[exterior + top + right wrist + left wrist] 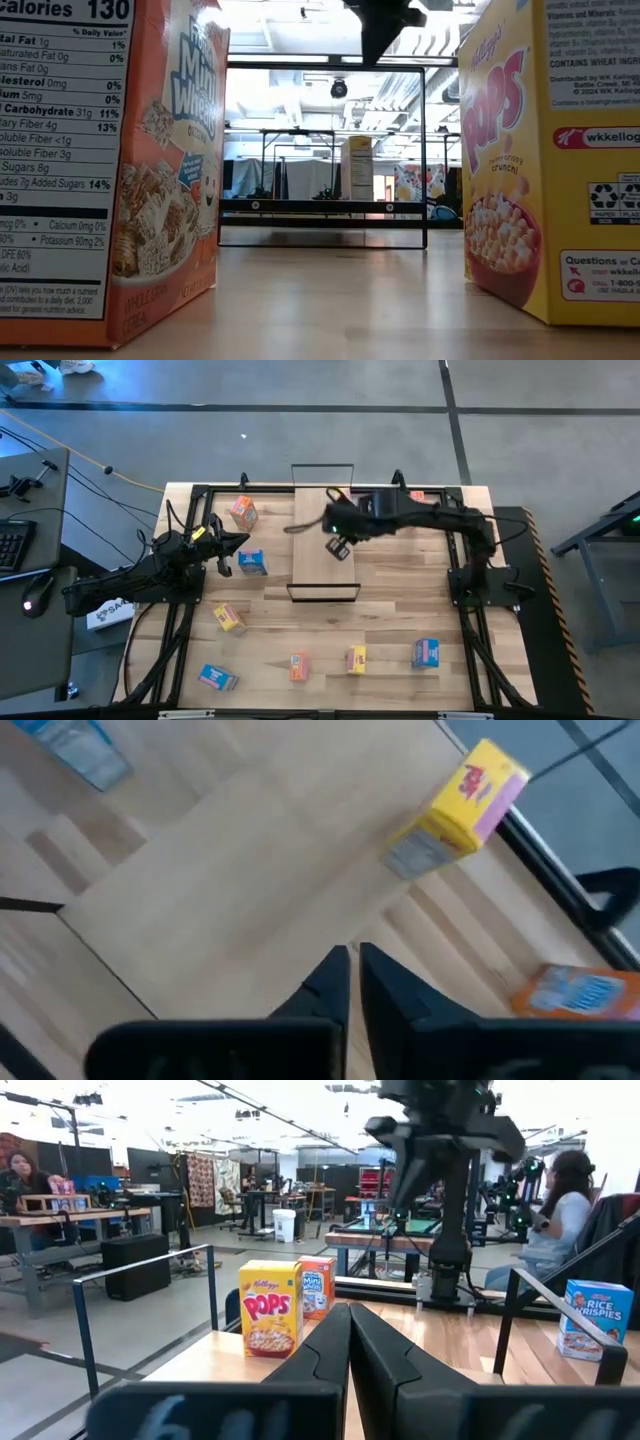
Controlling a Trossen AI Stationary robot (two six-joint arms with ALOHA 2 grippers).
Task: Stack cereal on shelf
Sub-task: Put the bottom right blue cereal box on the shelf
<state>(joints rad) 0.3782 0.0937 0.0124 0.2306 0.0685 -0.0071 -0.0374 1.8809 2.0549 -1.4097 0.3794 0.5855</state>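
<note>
Shelf (322, 545) lies flat at the surface's far middle, a yellow box at its far end; cereal boxes (356, 659) sit scattered, mostly along the near edge. Right gripper (338, 547) hovers over the board, left gripper (232, 555) waits near the blue box (252, 563), both jaws clenched, empty. Next: open over a box and grasp.

A robotics lab or workshop. Beyond the table stand workbenches (60, 1220), more robot rigs (440, 1230) and seated people (560, 1210) on a concrete floor (300, 430).

In the low view, an orange cereal box (105, 170) and a yellow cereal box (555, 150) are cut off by the edges. My right arm (420, 515) hides part of the shelf (322, 565).
</note>
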